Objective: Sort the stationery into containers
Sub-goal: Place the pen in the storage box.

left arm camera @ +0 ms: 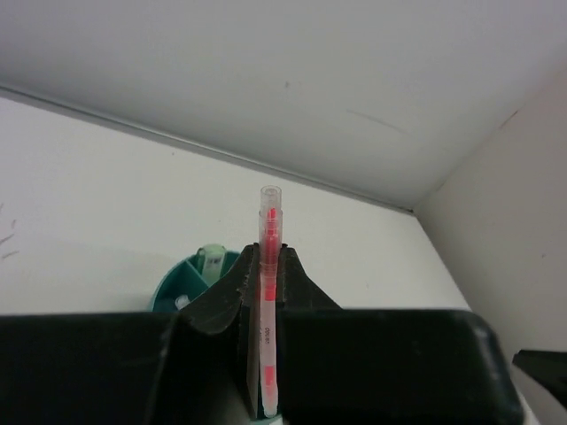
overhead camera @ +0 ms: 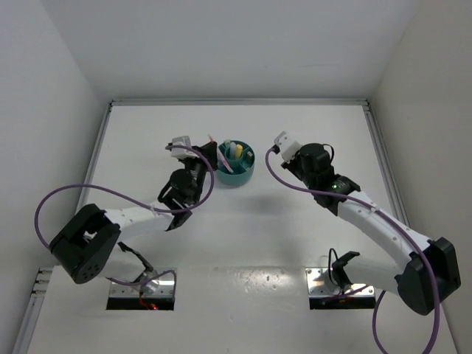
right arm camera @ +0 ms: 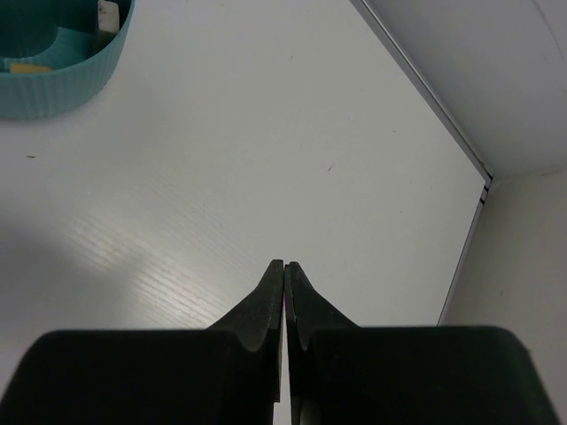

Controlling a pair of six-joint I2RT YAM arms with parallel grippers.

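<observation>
White table (overhead camera: 243,236), white walls all round. My left gripper (left arm camera: 266,258) is clenched on a thin pink-red pen (left arm camera: 268,221), with a finger on each side of the barrel. In the left wrist view the pen's long axis lies along the fingers. Its clear end sticks out past the fingertips toward the far wall, and the other end runs back between the fingers.

From the top view the pen (overhead camera: 212,141) slants from far-left to near-right, at the left rim of the teal bowl (overhead camera: 237,178). I cannot tell whether it touches the rim. The left wrist view shows the bowl (left arm camera: 173,288) just left of the fingers.

The bowl sits mid-table toward the far edge. It holds a yellow stick (overhead camera: 239,153), a blue stick (overhead camera: 228,147) and a beige block (right arm camera: 108,12).

My right gripper (right arm camera: 283,266) is closed tight on nothing, with its fingers meeting. It hangs over bare table to the right of the bowl (right arm camera: 62,84), apart from it.
</observation>
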